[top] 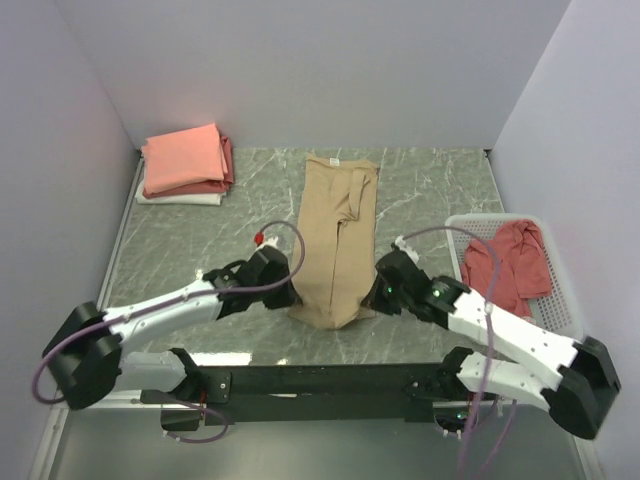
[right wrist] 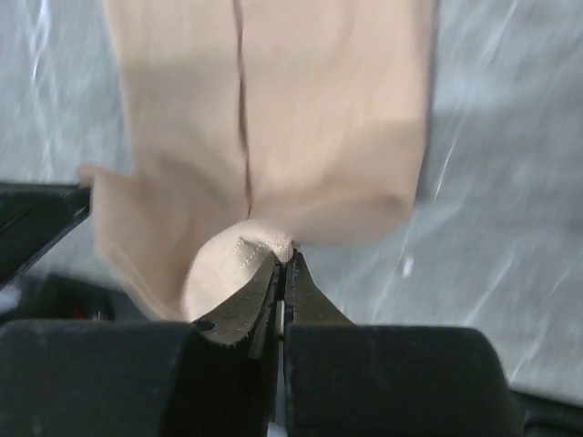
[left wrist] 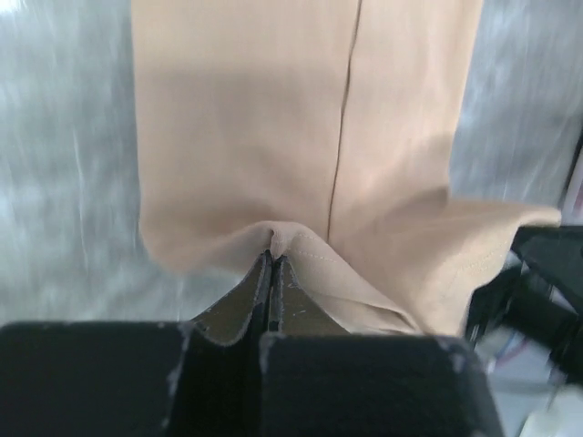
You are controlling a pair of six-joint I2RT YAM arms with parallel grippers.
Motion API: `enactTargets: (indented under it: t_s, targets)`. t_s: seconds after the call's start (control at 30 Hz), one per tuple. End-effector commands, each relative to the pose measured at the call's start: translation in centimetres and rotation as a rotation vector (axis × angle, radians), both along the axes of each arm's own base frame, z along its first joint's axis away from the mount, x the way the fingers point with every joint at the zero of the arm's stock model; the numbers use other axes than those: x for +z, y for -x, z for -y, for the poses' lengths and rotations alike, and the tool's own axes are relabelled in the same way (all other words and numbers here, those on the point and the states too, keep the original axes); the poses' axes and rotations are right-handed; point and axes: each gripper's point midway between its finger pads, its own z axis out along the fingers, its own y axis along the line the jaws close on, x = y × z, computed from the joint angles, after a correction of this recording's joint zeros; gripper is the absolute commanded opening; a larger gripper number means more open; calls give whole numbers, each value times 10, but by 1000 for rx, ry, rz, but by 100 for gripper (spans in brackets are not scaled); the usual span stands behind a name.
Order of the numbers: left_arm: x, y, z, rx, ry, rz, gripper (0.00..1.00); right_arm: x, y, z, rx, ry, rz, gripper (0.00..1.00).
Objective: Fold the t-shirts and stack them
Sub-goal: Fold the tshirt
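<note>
The left gripper (left wrist: 271, 262) is pinched tight on the near hem of the tan t-shirt (left wrist: 273, 118), with a small peak of cloth caught between its tips. The right gripper (right wrist: 284, 259) is clamped the same way on the shirt's other near corner. Folded into a long narrow strip, the shirt stretches straight away from both grippers across the table (top: 200, 250). Far beyond the left gripper lies a stack of folded t-shirts (top: 185, 165). Just outside the right gripper, a basket (top: 563, 295) holds a red t-shirt (top: 512, 262).
</note>
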Motion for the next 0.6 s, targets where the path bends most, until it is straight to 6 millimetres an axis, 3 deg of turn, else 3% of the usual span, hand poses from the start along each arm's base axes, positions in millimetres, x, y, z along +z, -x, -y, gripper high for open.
enactTargets:
  t_s: [0.0, 0.2, 0.23, 0.33, 0.47, 0.53, 0.57]
  targets:
    - [24, -52, 21, 31, 47, 111, 1, 20, -58, 4, -52, 62, 148, 0]
    - [38, -126, 36, 136, 48, 175, 1, 29, -123, 16, -174, 69, 188, 0]
    - [29, -136, 33, 148, 31, 164, 0, 29, -130, 18, -177, 73, 192, 0]
    - [33, -170, 33, 201, 14, 172, 0, 29, -158, 18, -193, 68, 182, 0]
    - [28, -199, 30, 240, 7, 167, 0, 26, -187, 27, -225, 57, 174, 0]
    - [15, -211, 26, 249, -11, 147, 0, 28, -203, 34, -244, 49, 172, 0]
    - [19, -217, 28, 245, 0, 151, 1, 18, -207, 32, -233, 43, 147, 0]
